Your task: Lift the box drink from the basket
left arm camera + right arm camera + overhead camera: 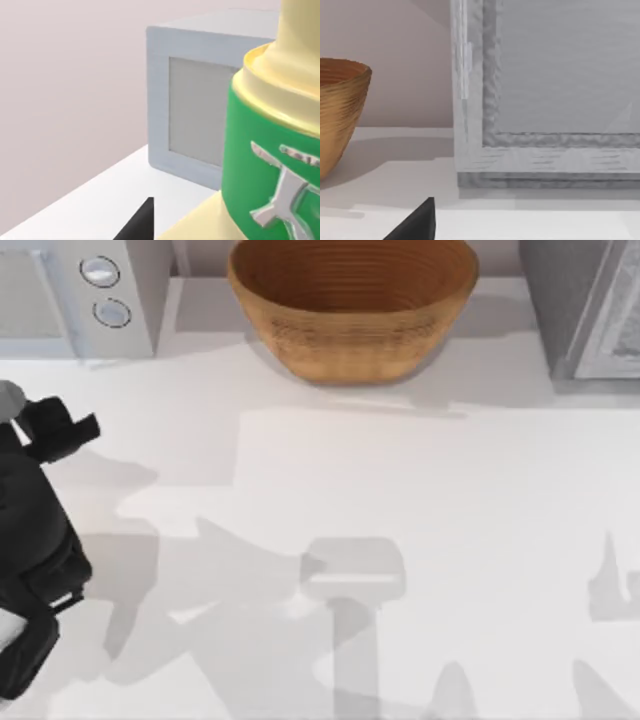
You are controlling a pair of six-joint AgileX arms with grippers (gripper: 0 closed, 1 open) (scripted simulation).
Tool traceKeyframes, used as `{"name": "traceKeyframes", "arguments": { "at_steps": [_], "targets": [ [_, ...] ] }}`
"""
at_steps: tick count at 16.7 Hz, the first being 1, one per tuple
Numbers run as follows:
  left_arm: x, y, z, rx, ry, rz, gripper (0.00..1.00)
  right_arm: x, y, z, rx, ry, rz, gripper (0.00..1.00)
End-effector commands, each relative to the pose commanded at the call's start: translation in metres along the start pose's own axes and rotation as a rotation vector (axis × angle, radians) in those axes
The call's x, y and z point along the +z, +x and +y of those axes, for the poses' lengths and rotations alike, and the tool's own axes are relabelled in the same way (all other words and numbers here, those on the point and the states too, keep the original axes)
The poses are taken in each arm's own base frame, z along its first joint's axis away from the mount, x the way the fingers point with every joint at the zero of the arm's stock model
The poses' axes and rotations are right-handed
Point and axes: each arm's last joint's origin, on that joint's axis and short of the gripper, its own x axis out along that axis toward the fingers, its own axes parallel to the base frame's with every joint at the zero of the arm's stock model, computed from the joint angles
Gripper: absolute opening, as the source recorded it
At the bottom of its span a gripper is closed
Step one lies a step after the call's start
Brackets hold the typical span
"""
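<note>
Our left arm (40,540) sits low at the table's (400,500) left edge, well apart from the basket (352,310) standing mouth-up at the back.

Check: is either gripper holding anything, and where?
The right gripper is empty; for the left it cannot be told. A green-labelled yellow bottle sits close against the left gripper, at the table's left, but no finger contact shows.

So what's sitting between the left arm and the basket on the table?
Nothing: in the top view the white table between the left arm and the basket is bare, crossed by shadows.

basket (352,315) at table (420,540) rear centre, knobbed box (75,295) left, left arm (35,540) at left edge
</note>
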Motion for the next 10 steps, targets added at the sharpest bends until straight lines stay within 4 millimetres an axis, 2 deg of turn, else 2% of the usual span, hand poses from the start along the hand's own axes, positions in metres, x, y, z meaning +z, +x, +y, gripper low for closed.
{"name": "traceKeyframes", "arguments": {
  "at_steps": [4,10],
  "targets": [
    [0.0,0.0,0.0,0.0,0.0,0.0,0.98,0.0,0.0,0.0,0.0,0.0,0.0,1.0],
    [0.0,0.0,0.0,0.0,0.0,0.0,1.0,0.0,0.0,0.0,0.0,0.0,0.0,1.0]
  ]
}}
